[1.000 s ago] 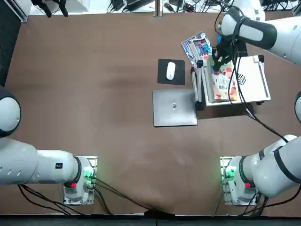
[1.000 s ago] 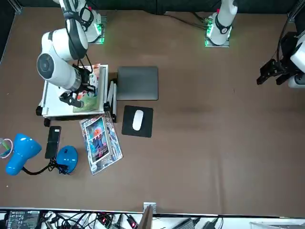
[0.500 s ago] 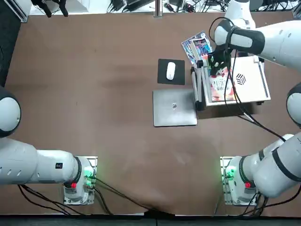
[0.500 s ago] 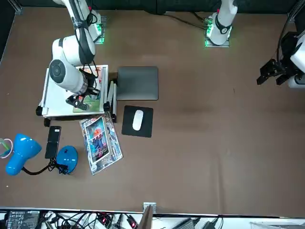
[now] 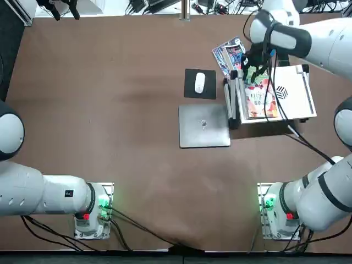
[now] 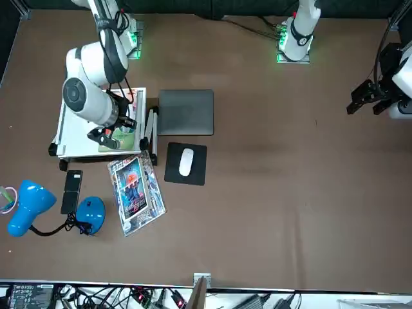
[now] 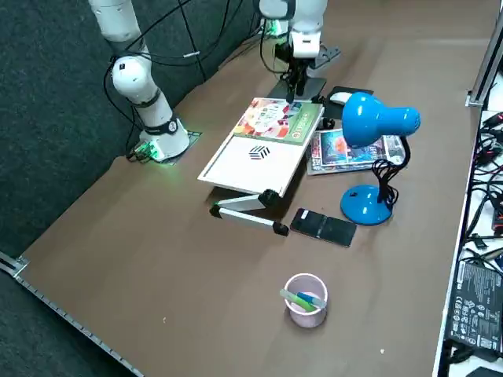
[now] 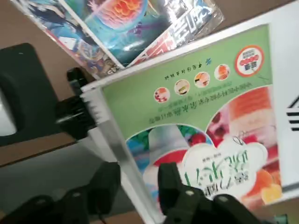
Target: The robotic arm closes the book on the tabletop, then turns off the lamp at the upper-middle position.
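The dark two-finger gripper (image 8: 139, 173) is shifting slightly farther out over the white folding-leg stand (image 7: 250, 166), its fingers spreading apart, gripping nothing. The closed green-topped picture book (image 8: 187, 88) is lying on the stand's left part; a low sweep could be dragging it. Beyond the stand, the bright-blue desk lamp (image 7: 365, 206) is standing, risking a tip if bumped. Farther right, a pinkish clear cup (image 7: 307, 319) is holding markers (image 7: 298, 300).

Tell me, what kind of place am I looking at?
Probably a robotics lab or workshop: a white robot arm is bolted at the table, its right gripper sits over a book, and loose cables and electronics crowd the edge.
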You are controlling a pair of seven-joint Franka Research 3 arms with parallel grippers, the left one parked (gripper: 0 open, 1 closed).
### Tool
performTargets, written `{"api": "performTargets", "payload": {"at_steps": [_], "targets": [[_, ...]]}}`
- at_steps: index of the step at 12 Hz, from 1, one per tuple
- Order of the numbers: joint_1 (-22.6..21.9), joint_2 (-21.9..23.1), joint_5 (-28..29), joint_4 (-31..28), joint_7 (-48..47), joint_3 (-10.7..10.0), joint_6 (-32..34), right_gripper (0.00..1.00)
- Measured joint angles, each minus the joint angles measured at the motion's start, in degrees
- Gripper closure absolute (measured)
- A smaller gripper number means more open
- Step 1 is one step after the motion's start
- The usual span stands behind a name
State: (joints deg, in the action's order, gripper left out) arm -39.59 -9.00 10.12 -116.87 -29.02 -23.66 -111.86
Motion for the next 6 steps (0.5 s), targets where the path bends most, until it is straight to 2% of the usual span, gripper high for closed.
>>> {"api": "performTargets", "payload": {"at_steps": [3,5,6], "targets": [[0.1,1.0,0.0,5.5,-0.7,-0.4,6.0,0.23],[0.5,1.7,-0.1,7.8,-1.1,-0.7,7.6,0.01],[0.8,1.9,-0.1,8.6,-1.1,-1.0,7.8,0.0]]}}
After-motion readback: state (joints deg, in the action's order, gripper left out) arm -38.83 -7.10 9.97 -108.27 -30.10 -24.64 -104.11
